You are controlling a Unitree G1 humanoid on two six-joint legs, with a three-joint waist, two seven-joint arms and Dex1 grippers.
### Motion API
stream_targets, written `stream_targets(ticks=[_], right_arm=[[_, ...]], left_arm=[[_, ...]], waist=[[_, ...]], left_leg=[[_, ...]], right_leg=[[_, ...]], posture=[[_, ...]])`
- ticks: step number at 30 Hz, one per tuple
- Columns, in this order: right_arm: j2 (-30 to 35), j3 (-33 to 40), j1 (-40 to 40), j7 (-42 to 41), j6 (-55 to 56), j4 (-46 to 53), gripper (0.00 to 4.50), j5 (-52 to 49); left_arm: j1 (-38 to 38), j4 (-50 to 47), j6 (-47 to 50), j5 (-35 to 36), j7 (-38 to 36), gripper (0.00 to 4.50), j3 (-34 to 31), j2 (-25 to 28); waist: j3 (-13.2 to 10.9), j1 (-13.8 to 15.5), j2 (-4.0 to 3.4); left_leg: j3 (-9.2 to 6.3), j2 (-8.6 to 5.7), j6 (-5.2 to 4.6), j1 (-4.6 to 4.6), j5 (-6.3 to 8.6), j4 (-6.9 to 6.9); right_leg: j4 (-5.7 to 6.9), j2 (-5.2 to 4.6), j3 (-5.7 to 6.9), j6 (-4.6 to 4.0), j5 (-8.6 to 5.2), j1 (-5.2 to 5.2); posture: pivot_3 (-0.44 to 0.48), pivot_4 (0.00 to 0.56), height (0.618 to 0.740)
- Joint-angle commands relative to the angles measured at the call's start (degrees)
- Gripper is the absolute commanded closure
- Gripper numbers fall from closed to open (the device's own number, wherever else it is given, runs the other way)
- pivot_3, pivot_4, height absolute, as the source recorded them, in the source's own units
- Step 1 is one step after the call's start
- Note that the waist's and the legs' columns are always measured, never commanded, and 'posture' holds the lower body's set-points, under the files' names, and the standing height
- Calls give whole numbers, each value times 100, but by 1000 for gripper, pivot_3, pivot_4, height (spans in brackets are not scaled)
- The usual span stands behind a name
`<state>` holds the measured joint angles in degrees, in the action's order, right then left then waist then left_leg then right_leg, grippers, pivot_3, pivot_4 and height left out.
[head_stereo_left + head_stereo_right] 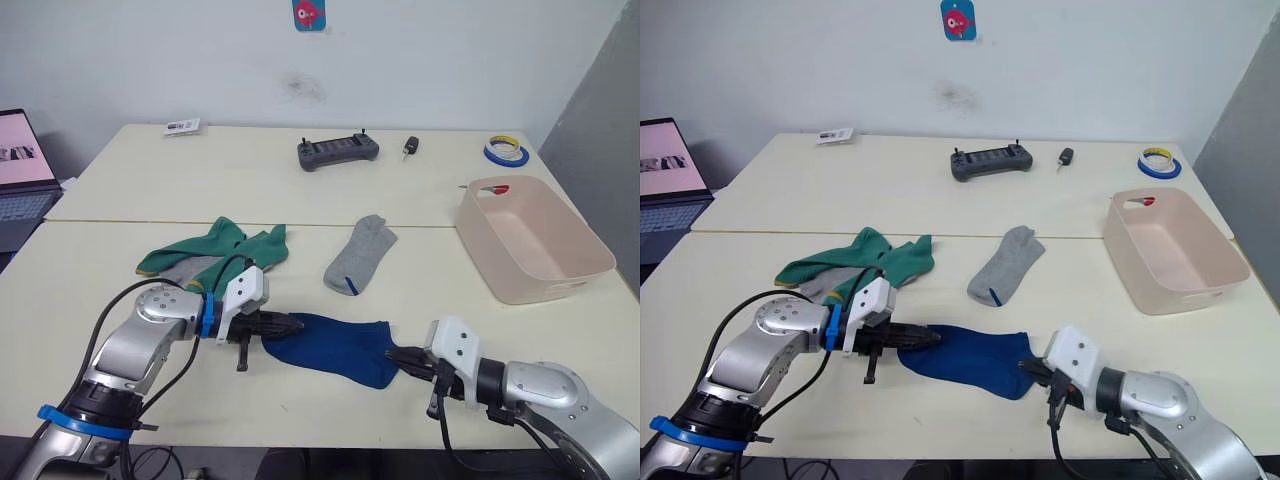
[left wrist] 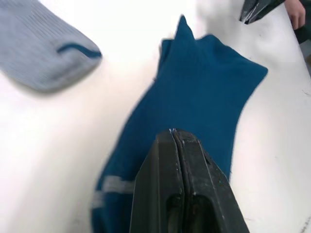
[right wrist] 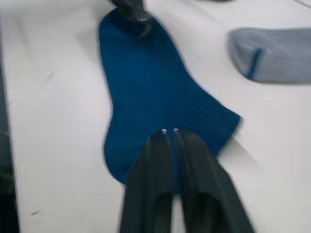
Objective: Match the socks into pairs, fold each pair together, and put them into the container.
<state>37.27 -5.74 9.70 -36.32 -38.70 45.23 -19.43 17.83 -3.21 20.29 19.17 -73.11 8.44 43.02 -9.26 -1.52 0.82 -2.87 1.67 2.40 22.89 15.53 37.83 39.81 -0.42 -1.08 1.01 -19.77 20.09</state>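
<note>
Cream table (image 1: 300,190), left gripper (image 1: 290,325) shut on one end of blue sock (image 1: 335,348), right gripper above the other end, not holding it and starting to open; uneven pull could slip one end.

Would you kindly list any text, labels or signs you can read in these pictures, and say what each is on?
No text can be read.
Card on the wall: a red picture, no legible words.
Small printed label at the table's far edge: print too small to read.
Laptop screen: content blurred, unreadable.
Grey controller: no visible markings.
</note>
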Motion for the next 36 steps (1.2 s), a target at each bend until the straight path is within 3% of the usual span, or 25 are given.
stream_targets(ticks=[1, 9, 16, 20, 23, 30, 34, 36], right_arm=[[-478, 496, 272, 483, -85, 169, 2846, -312], [-1231, 449, 734, 1315, -934, 357, 36, -560], [-1684, -233, 635, 2046, -1431, 215, 36, -304], [-1599, -741, 423, 2177, -1495, 59, 36, -55], [-1497, -1102, 298, 2226, -1618, -15, 603, 105], [-1366, -1325, 102, 2194, -1555, -38, 3102, 309], [-1172, -973, -9, 1978, -1435, 5, 4474, 209], [-1085, -797, -50, 1876, -1395, -14, 4474, 163]], left_arm=[[-5, 312, -254, -295, 133, 4500, 276, -232], [10, 959, -834, -725, 14, 4500, 567, -290], [16, 1010, -884, -732, 6, 4500, 591, -332], [-9, 997, -889, -733, 14, 4500, 596, -330], [-29, 981, -887, -736, 22, 4500, 597, -325], [-90, 954, -880, -725, 45, 4500, 554, -286], [-146, 810, -772, -645, 60, 4500, 480, -239], [-161, 716, -705, -604, 81, 4500, 460, -235]], waist=[[0, 0, 0], [3, -19, -4], [6, -26, -3], [8, -28, -3], [12, -29, -2], [19, -29, 1], [19, -29, 1], [18, -23, 1]], left_leg=[[1, 0, 0, -1, 0, -2], [1, 6, 0, -5, 0, -4], [2, 6, 0, -8, 0, -5], [1, 5, 0, -9, 0, -5], [1, 5, 0, -10, 0, -5], [0, 5, 0, -11, 0, -5], [0, 6, 0, -10, 0, -5], [0, 6, 0, -9, 0, -5]], right_leg=[[0, 0, -1, 0, 0, 0], [7, 6, -5, -1, 0, 2], [7, 6, -7, -1, 0, 2], [7, 8, -6, -1, -1, 2], [7, 10, -6, 0, -1, 2], [6, 12, -5, -1, -1, 1], [6, 11, -5, -2, -1, 1], [6, 9, -5, -1, -1, 1]], posture=[[0, 150, 740], [0, 150, 740], [0, 150, 740], [0, 150, 740], [0, 150, 740], [0, 150, 740], [0, 150, 740], [0, 150, 740]])
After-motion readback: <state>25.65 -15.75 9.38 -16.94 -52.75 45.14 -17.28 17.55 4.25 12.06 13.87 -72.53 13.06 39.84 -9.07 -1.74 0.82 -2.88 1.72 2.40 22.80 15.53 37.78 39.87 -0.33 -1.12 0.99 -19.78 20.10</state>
